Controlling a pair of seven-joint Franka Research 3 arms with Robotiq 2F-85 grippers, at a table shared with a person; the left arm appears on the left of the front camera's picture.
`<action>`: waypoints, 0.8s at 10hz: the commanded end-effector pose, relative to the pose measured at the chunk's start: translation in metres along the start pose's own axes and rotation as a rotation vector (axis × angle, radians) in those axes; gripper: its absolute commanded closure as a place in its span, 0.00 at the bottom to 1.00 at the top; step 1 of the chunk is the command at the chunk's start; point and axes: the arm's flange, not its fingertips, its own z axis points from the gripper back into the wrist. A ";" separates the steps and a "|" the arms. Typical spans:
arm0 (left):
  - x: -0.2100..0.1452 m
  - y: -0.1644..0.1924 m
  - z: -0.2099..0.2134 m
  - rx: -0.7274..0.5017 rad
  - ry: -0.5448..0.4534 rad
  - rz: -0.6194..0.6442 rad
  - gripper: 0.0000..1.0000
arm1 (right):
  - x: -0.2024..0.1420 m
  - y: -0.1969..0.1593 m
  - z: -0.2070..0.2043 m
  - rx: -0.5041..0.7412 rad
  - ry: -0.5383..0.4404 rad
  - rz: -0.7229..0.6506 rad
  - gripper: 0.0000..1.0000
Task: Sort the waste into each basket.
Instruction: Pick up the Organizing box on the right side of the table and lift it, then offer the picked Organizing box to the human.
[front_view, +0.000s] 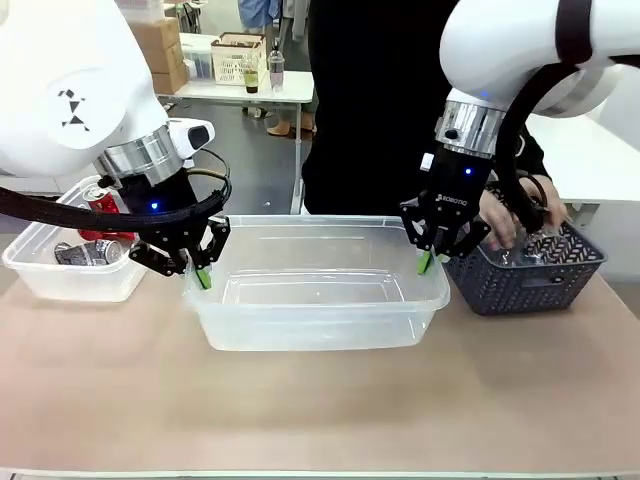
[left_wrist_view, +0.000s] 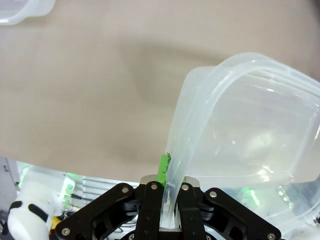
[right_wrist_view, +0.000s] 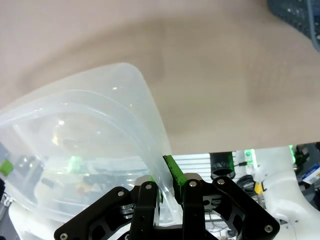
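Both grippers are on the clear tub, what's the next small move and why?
Probably move both arms together, level: the left gripper and right gripper each pinch the rim at opposite ends of the empty tub, so uneven motion could twist it.

Front view, left: the left arm (front_view: 75, 95) hides part of the small tub (front_view: 50, 282) and red can (front_view: 101, 203). Left wrist view: large tub (left_wrist_view: 227, 67) cut off at right edge.
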 end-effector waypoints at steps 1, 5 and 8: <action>0.000 0.015 0.011 0.013 -0.017 0.027 1.00 | -0.007 0.004 0.002 0.024 0.001 -0.006 1.00; 0.000 0.015 0.011 0.013 -0.017 0.027 1.00 | -0.007 0.004 0.002 0.024 0.001 -0.006 1.00; 0.000 0.015 0.011 0.013 -0.017 0.027 1.00 | -0.007 0.004 0.002 0.024 0.001 -0.006 1.00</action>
